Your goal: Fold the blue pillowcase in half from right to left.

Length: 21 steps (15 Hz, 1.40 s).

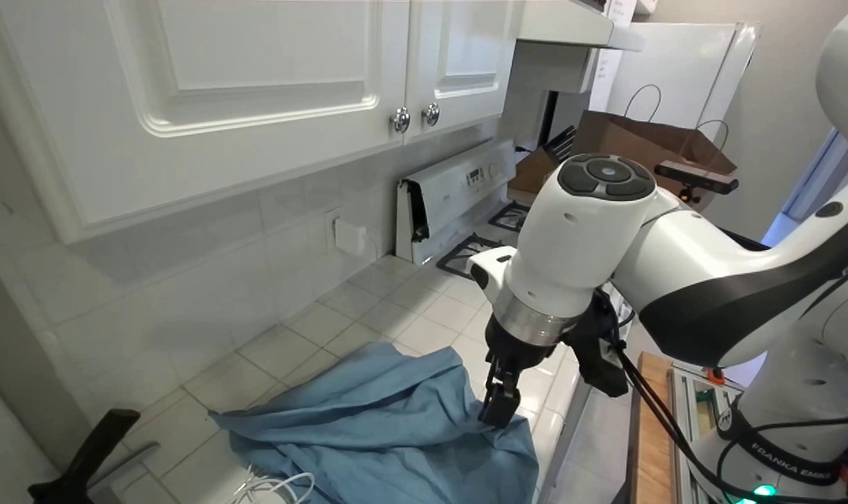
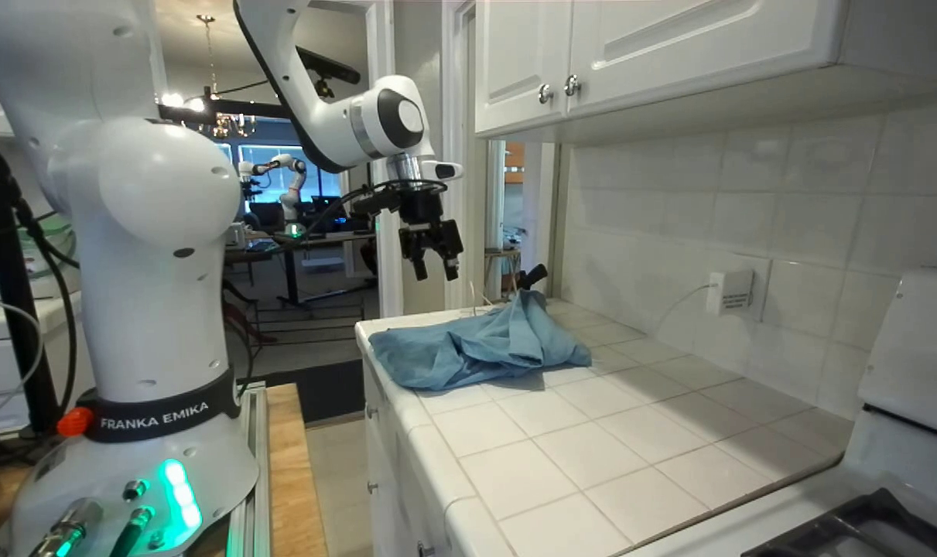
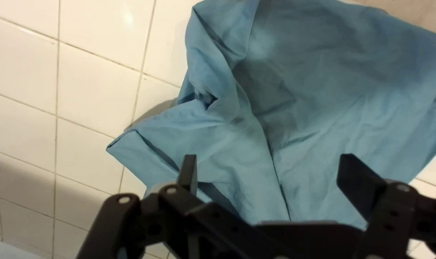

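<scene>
The empty, wide-spread black two-fingered gripper (image 3: pixel 268 167) could pinch the likely limp blue cloth pillowcase (image 3: pixel 293 108) by its corner (image 3: pixel 129 149), wrist-view left.

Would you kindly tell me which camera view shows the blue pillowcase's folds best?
The wrist view, I'd say: it looks down closely on the blue pillowcase, showing its creases, though the open gripper hides part. Both exterior views show it more obliquely, rumpled on the tiled counter.
</scene>
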### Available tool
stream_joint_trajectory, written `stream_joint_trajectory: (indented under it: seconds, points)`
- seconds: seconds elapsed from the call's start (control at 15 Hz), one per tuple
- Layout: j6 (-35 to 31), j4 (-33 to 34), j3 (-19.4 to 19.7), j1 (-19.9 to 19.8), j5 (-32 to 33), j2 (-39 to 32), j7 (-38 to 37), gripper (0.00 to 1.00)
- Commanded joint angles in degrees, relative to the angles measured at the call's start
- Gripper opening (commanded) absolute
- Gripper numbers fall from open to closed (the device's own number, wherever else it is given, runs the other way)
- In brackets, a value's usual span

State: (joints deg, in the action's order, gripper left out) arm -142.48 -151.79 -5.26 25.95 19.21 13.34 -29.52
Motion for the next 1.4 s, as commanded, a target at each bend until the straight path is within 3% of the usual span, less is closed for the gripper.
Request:
stream_joint_trajectory:
  seconds: [0.0,0.4,0.67,0.87,0.93,1.0,1.33]
  points:
    - [-0.29,-0.07,-5.45,-5.26,-2.08,0.2,1.55,1.0]
    - [-0.37,-0.08,-5.45,-5.23,-2.09,0.2,1.62,1.0]
    - [-7.39,-5.15,-6.26,-11.51,0.09,4.24,4.34,1.0]
    - [-14.16,-9.73,-4.81,-15.69,-1.1,6.16,9.14,1.0]
    - [-14.94,-5.36,-4.62,-16.97,-0.93,2.23,12.18,1.0]
    - [-15.59,-6.22,-3.88,-17.75,-1.4,2.4,15.48,1.0]
    - [-7.19,-6.2,-1.27,-19.29,-4.95,2.74,25.87,1.0]
